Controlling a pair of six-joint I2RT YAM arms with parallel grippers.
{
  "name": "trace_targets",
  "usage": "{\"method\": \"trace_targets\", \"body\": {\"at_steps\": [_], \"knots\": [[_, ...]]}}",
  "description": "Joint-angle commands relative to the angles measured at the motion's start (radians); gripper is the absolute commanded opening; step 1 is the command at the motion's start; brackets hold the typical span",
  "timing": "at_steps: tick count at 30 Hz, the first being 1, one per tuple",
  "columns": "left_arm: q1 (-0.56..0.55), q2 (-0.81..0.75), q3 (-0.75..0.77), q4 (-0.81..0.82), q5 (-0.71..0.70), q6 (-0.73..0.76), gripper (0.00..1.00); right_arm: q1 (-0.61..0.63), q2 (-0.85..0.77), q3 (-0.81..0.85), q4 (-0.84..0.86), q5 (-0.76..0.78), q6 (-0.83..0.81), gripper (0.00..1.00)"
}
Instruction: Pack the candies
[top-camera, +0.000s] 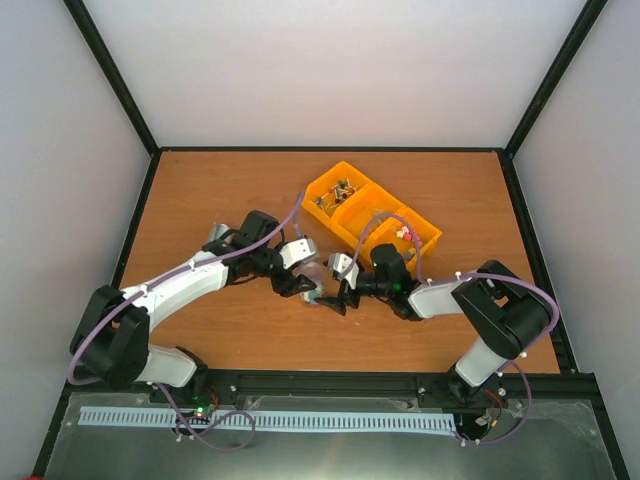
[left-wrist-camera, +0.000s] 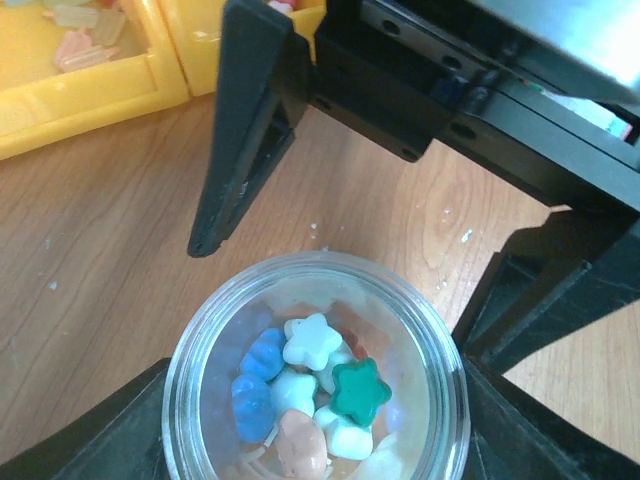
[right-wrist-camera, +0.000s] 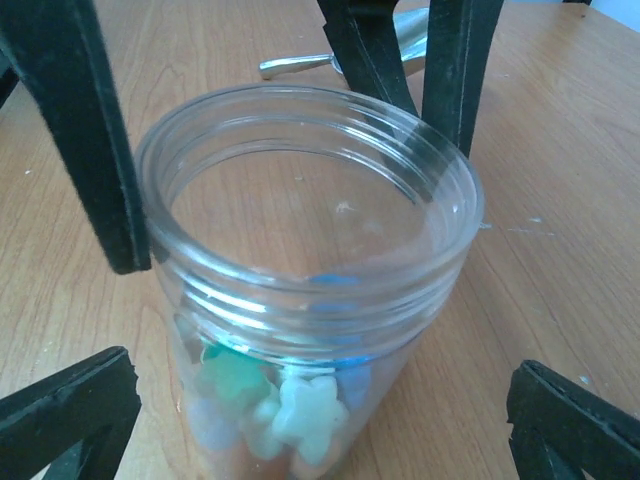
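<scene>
A clear glass jar (left-wrist-camera: 315, 300) stands open on the wooden table and holds several pastel candies (left-wrist-camera: 315, 385), blue, white, green and pink stars and shells. My left gripper (left-wrist-camera: 315, 425) is shut on the jar, one finger against each side. My right gripper (right-wrist-camera: 320, 420) is open, its fingers (right-wrist-camera: 70, 410) wide apart either side of the jar (right-wrist-camera: 310, 200) without touching it. In the top view both grippers meet at the jar (top-camera: 322, 292) in the middle of the table. More candies (top-camera: 405, 232) lie in the right compartment of the yellow bin.
The yellow three-compartment bin (top-camera: 352, 205) stands behind the grippers. Its left compartment holds small lollipops. A corner of the bin shows in the left wrist view (left-wrist-camera: 90, 110). A silvery object (top-camera: 217, 236) lies by the left arm.
</scene>
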Motion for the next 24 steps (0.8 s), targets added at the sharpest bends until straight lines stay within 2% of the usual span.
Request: {"method": "trace_targets", "body": {"at_steps": [1, 9, 11, 16, 19, 24], "knots": [[-0.006, -0.025, -0.032, 0.111, -0.045, -0.143, 0.44, -0.002, 0.002, -0.015, 0.086, 0.011, 0.033, 1.0], [-0.022, -0.03, -0.047, 0.131, -0.049, -0.175, 0.46, 0.036, 0.083, -0.024, 0.222, 0.005, 0.099, 1.0], [-0.023, -0.032, -0.05, 0.13, -0.048, -0.164, 0.46, 0.049, 0.108, -0.046, 0.29, -0.008, 0.099, 1.0], [-0.025, -0.042, -0.064, 0.104, -0.033, -0.093, 0.46, 0.051, 0.184, -0.045, 0.341, 0.023, 0.08, 0.99], [-0.026, -0.045, -0.069, 0.09, -0.015, -0.067, 0.46, 0.051, 0.226, -0.036, 0.371, 0.021, 0.088, 0.96], [-0.032, -0.05, -0.075, 0.064, -0.017, -0.016, 0.47, 0.051, 0.297, -0.035, 0.448, 0.04, 0.097, 0.85]]}}
